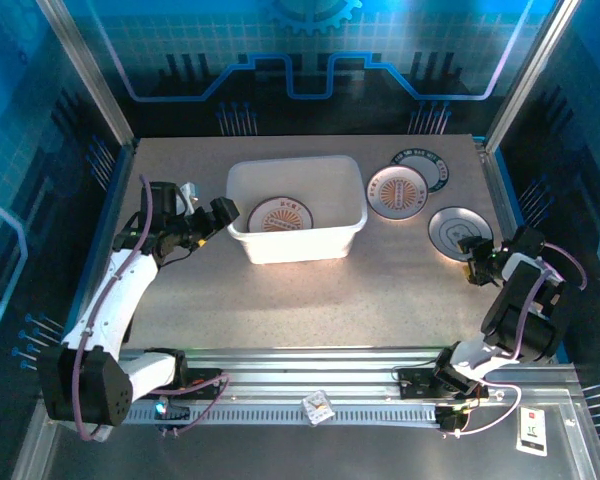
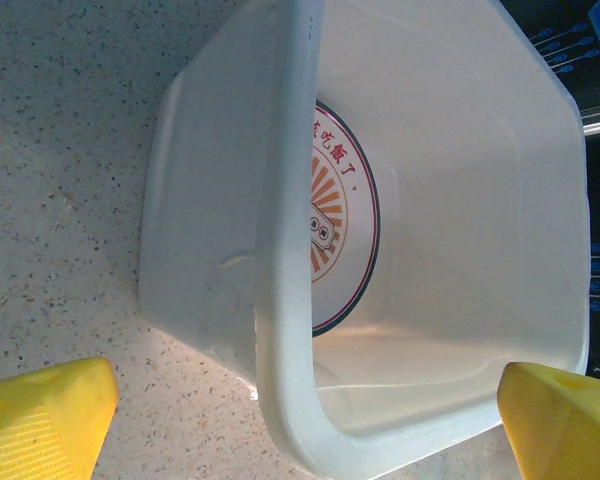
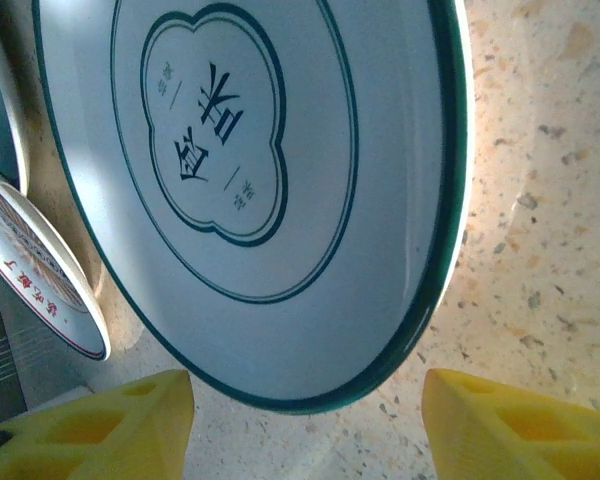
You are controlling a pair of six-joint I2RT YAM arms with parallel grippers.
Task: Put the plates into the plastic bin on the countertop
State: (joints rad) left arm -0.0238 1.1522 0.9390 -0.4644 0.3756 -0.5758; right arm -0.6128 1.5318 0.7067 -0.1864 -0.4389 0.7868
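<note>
The white plastic bin (image 1: 296, 240) stands mid-countertop (image 1: 310, 300) with one orange-patterned plate (image 1: 280, 215) lying flat inside. My left gripper (image 1: 223, 215) is open at the bin's left end; in the left wrist view a rounded corner of the bin's rim (image 2: 280, 330) lies between the yellow fingertips (image 2: 45, 415), and the plate (image 2: 340, 230) shows inside. Right of the bin lie three plates: an orange-faced one (image 1: 397, 191), a dark-rimmed one (image 1: 427, 160) behind it, and a white green-rimmed plate (image 1: 458, 232). My right gripper (image 3: 305, 430) is open, its fingers flanking that plate's (image 3: 250, 180) near edge without touching.
In the right wrist view the orange-faced plate (image 3: 40, 270) overlaps the dark-rimmed one at the left. Metal rails (image 1: 330, 365) run along the near edge, and blue walls (image 1: 110, 230) frame the left and right sides. Bare countertop lies in front of the bin.
</note>
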